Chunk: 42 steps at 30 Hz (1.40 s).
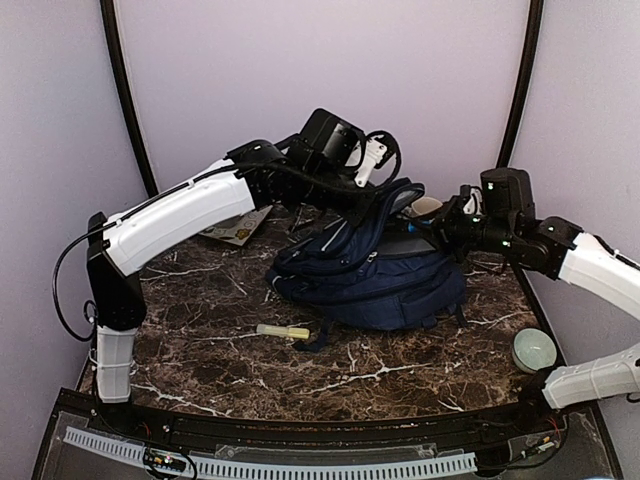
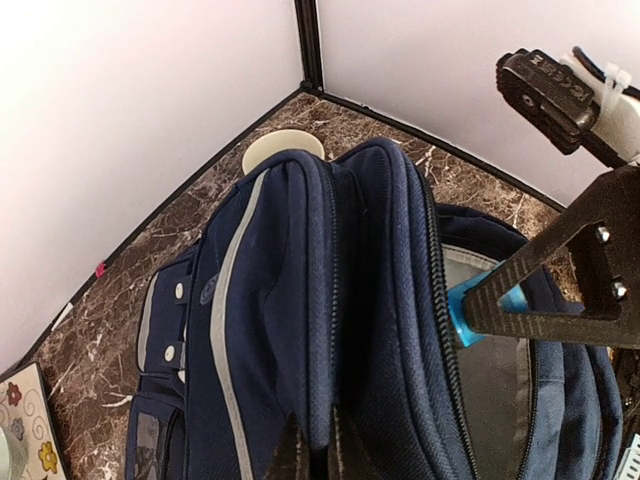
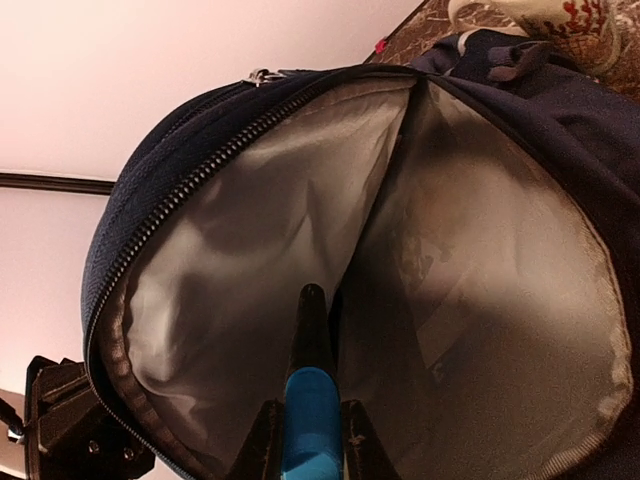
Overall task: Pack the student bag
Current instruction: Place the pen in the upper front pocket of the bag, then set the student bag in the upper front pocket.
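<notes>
The student bag (image 1: 375,272), navy blue with a pale stripe, lies on the marble table, its main compartment unzipped. My left gripper (image 1: 383,192) is shut on a fold of the bag's upper flap (image 2: 318,400) and holds it raised. The right gripper (image 3: 310,455) is shut on a blue marker (image 3: 312,405) with a dark tip. That tip points into the grey-lined opening (image 3: 250,250). In the left wrist view the right gripper (image 2: 480,305) sits at the opening's zip edge with the blue marker (image 2: 462,318) between its fingers.
A yellow stick (image 1: 283,331) lies on the table in front of the bag. A round pale bowl (image 1: 533,350) stands at the right, near the right arm. A flowered card (image 1: 238,228) lies at the back left. A cup (image 1: 428,205) stands behind the bag.
</notes>
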### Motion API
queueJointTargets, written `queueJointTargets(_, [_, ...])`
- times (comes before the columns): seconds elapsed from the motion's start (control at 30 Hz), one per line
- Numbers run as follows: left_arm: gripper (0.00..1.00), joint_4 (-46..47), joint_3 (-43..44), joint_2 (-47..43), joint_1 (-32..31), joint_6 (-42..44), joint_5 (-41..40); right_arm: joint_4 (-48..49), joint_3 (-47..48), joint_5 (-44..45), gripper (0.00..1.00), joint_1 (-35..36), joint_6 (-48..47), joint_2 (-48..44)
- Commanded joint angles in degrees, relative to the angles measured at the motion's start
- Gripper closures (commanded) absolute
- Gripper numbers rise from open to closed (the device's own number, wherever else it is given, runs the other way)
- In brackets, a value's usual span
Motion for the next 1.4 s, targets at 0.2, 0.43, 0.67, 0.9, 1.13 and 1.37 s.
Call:
queueJointTargets(0.2, [1.0, 12.26, -3.22, -12.64, 0.07, 0.99, -1.43, 7.8, 3.99, -8.14, 0.44, -0.24, -2.46, 5.22])
queueJointTargets(0.43, [1.0, 14.09, -7.31, -13.9, 0.07, -0.62, -2.8, 2.0, 2.59, -4.55, 0.34, -0.22, -4.47, 1.15])
queueJointTargets(0.67, [1.0, 15.06, -8.25, -11.31, -0.01, -8.6, -0.86, -10.86, 2.09, 4.34, 0.31, -0.71, -8.28, -8.37])
queueJointTargets(0.9, [1.0, 17.73, -9.32, -5.65, -4.74, -13.91, 2.52, -21.12, 0.45, 13.01, 0.28, -1.39, -8.02, -19.79])
queueJointTargets(1.13, [1.0, 14.03, -13.4, -1.88, -7.78, -14.5, 1.32, -25.44, -2.44, 14.24, 0.28, -1.49, -5.86, -26.78])
queueJointTargets(1.37, [0.87, 9.43, -12.84, -0.06, -8.34, -14.54, 3.49, -27.08, -6.05, 14.36, 0.28, -1.47, -2.67, -32.02])
